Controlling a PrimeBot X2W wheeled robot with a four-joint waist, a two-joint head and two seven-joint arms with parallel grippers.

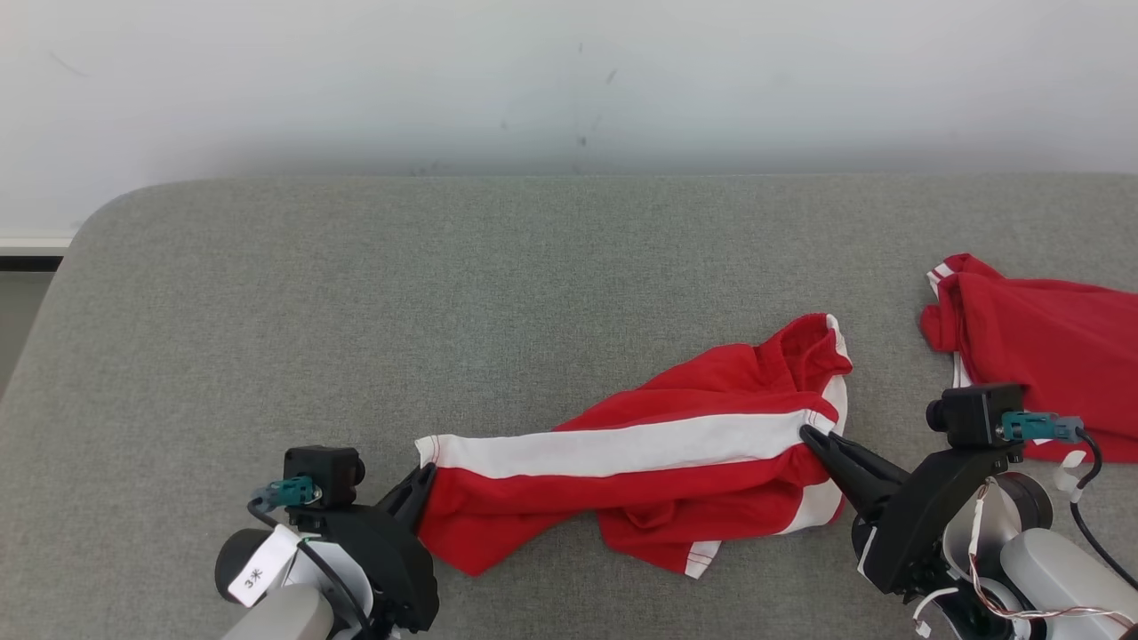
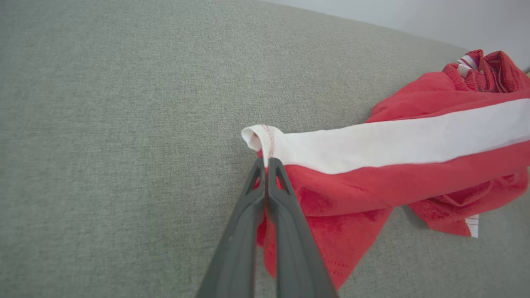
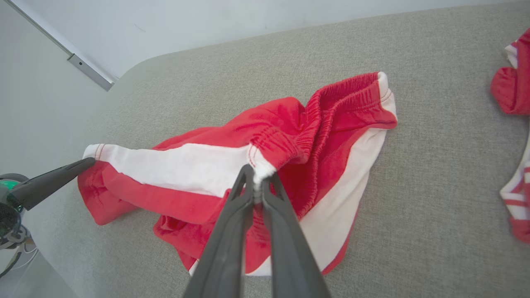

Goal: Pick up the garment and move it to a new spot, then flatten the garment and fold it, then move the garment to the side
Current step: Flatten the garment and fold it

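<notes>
The garment [image 1: 640, 453] lies bunched on the grey worktop [image 1: 444, 293]; the left end effector [image 1: 425, 476] pinches its hem corner and the right end effector [image 1: 807, 433] its waistband. Both bites look thin, so lifting could slip one free and leave it twisted

Support: grey fabric-covered surface [image 1: 356, 311], rounded corner far left. On it: red shorts [image 1: 640, 449] w/ white side stripe, crumpled, front-centre; 2nd red garment [image 1: 1049, 356] at rt edge, apart.
</notes>
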